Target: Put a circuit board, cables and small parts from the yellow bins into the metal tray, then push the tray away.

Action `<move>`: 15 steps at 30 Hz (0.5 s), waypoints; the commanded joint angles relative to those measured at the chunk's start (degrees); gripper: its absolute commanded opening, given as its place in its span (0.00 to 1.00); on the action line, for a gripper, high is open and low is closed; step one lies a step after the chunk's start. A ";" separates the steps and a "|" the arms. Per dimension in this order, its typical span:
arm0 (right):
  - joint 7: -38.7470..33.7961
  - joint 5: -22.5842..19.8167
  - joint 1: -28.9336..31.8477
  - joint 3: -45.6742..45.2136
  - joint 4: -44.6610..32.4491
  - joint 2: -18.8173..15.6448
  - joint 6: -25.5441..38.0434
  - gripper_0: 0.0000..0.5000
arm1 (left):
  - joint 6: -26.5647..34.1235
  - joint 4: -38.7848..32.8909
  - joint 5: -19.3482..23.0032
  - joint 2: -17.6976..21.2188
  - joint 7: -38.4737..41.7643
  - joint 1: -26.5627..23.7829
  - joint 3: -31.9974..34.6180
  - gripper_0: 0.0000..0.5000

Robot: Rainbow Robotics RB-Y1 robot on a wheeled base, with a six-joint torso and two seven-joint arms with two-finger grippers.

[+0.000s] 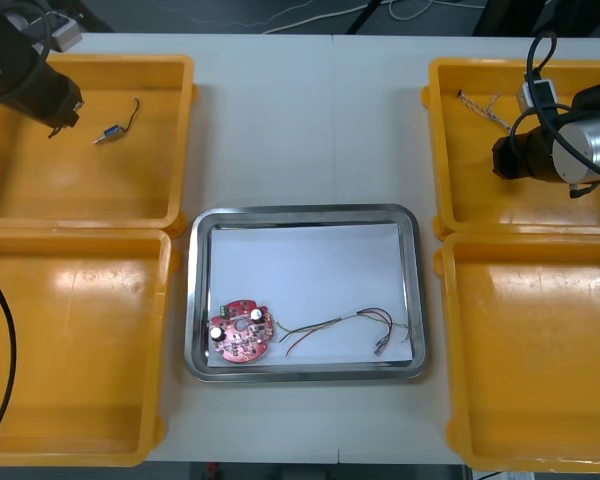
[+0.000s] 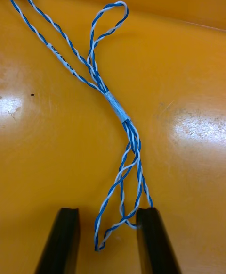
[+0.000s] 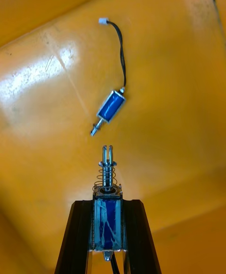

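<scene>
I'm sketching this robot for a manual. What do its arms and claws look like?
The left claw and right claw each have two flat black fingers with squared tips. The right arm has a silver cylindrical section, a black wrist and black cables; the left arm looks black.

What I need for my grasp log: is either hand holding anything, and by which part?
Left hand grips a small metal part by its blue body, spring end sticking out. Right hand holds nothing: open, straddling the blue-white cable's end.
</scene>
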 commanded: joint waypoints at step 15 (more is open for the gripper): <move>4.01 0.02 -3.60 -1.09 -6.51 -1.63 10.07 0.00 | 15.80 -36.92 4.33 2.87 29.04 15.26 0.41 0.00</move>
